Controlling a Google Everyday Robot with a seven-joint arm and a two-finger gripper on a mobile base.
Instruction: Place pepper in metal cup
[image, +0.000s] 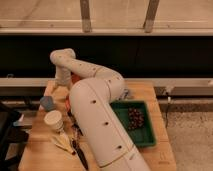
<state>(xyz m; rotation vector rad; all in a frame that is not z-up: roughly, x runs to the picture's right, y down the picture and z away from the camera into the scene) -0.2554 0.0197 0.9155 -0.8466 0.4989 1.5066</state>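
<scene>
My gripper (56, 88) hangs from the white wrist over the far left part of the wooden table (35, 150), and it looks open with nothing in it. Just in front of it, to the left, stands a blue-grey cup (46, 103), which seems to be the metal cup. A small orange-red piece (67, 103) shows at the left edge of my arm, likely the pepper, mostly hidden behind the arm. Behind the wrist there is an orange-red rounded item (75, 79).
A white cup (52, 120) stands in front of the blue-grey one. Yellowish items (62, 142) and a dark utensil (80, 154) lie near the front. A green tray (141, 135) with dark fruit sits on the right. My big white arm (97, 125) crosses the middle of the table.
</scene>
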